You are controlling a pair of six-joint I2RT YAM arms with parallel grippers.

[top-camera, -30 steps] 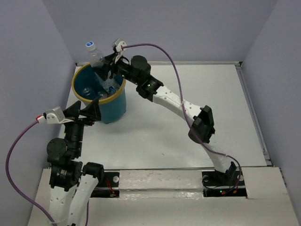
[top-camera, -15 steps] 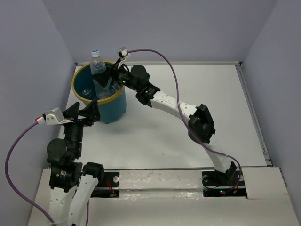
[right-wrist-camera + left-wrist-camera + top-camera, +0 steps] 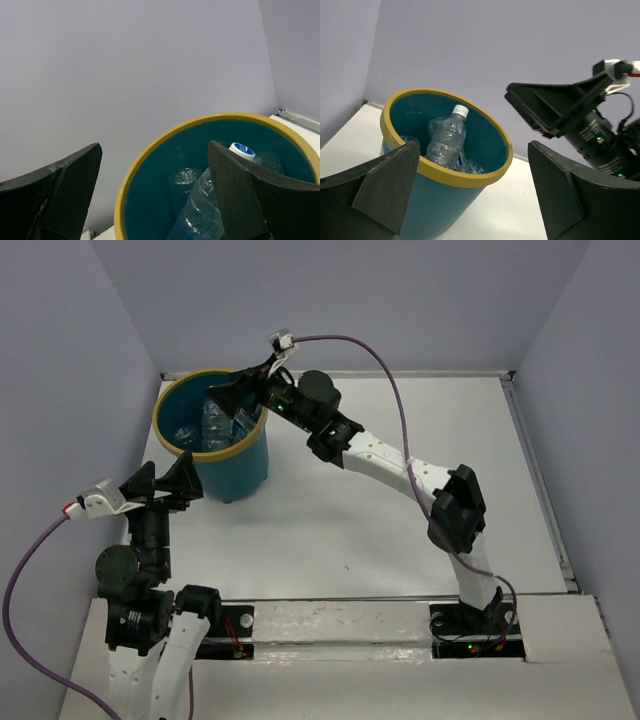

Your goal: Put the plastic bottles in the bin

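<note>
The bin, dark teal with a yellow rim, stands at the table's far left. Several clear plastic bottles lie inside it. One clear bottle with a white cap leans upright in the bin. In the right wrist view a bottle with a blue-and-white cap rests in the bin. My right gripper hangs over the bin's right rim, open, with nothing between its fingers. My left gripper is open and empty beside the bin's near left side, its fingers framing the bin.
Grey-violet walls close in on the white table at the back and both sides. A raised metal strip runs along the right edge. Purple cables loop from both wrists.
My right gripper has opened and the bottle it held above the rim has dropped into the bin. The right wrist has drawn back to the right. My left gripper has shifted slightly down and left.
</note>
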